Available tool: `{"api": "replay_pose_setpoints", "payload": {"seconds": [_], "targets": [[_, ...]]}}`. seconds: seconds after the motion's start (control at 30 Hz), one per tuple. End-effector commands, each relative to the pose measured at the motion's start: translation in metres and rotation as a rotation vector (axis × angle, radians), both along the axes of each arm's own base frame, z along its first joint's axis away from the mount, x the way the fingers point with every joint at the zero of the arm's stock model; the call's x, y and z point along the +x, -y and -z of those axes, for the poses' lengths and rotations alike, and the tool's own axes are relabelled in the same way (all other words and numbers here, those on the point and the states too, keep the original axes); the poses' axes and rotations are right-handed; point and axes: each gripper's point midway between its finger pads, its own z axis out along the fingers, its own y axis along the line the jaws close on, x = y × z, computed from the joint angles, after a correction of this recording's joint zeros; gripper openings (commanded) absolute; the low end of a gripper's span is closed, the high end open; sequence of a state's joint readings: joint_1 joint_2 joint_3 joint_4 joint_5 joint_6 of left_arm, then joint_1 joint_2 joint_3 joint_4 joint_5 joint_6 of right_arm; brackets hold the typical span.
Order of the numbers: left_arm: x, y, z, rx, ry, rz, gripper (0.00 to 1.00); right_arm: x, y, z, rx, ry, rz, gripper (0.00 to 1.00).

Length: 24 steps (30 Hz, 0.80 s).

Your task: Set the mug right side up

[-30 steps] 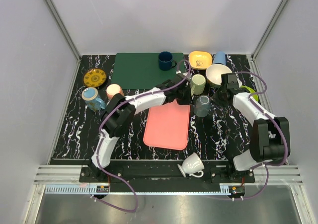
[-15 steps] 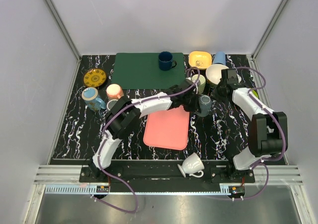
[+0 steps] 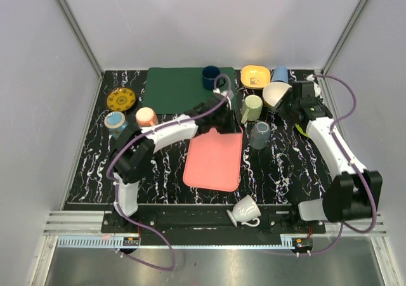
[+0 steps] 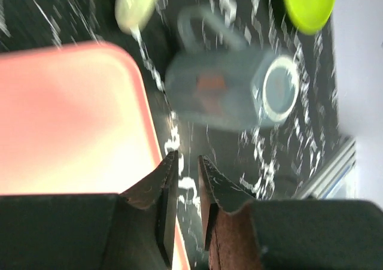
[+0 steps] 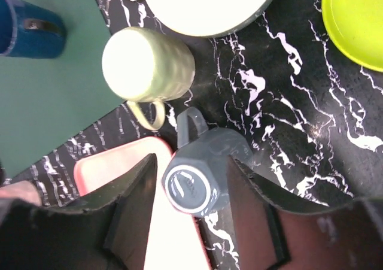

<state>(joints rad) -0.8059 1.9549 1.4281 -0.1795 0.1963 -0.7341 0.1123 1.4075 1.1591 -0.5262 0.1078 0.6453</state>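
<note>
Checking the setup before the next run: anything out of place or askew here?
Yes. The grey mug stands base-up beside the pink tray, and a white cup lies tipped over on the black base rail between the arms, off the tabletop.

White-shelled arms with black joints trail purple cables; left pincer and right pincer are dark.

A pink tray lies near a green mat (navy mug on it).
</note>
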Motion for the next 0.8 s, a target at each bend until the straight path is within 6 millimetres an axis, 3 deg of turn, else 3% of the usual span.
{"api": "replay_pose_setpoints", "payload": {"seconds": [0.0, 0.03, 0.13, 0.23, 0.33, 0.5, 0.77], "targets": [[0.05, -0.002, -0.059, -0.089, 0.132, -0.088, 0.23, -0.026, -0.003, 0.007, 0.041, 0.001, 0.012, 0.43], [0.057, 0.002, -0.069, -0.102, 0.148, -0.084, 0.2, -0.029, -0.004, 0.011, 0.059, -0.003, 0.019, 0.37], [0.067, 0.012, -0.047, -0.063, 0.119, -0.068, 0.18, -0.04, -0.006, 0.038, 0.082, -0.055, 0.039, 0.16], [0.073, 0.022, -0.043, -0.066, 0.108, -0.053, 0.17, -0.044, -0.009, 0.061, 0.102, -0.099, 0.044, 0.11], [0.077, 0.032, -0.027, -0.07, 0.081, -0.038, 0.16, -0.04, -0.013, 0.076, 0.111, -0.123, 0.031, 0.11], [0.07, 0.046, -0.021, -0.057, 0.078, -0.001, 0.13, -0.026, -0.015, 0.082, 0.109, -0.129, 0.017, 0.13], [0.04, 0.068, -0.016, -0.065, 0.066, 0.09, 0.11, -0.019, -0.015, 0.089, 0.092, -0.151, 0.011, 0.17]]}}
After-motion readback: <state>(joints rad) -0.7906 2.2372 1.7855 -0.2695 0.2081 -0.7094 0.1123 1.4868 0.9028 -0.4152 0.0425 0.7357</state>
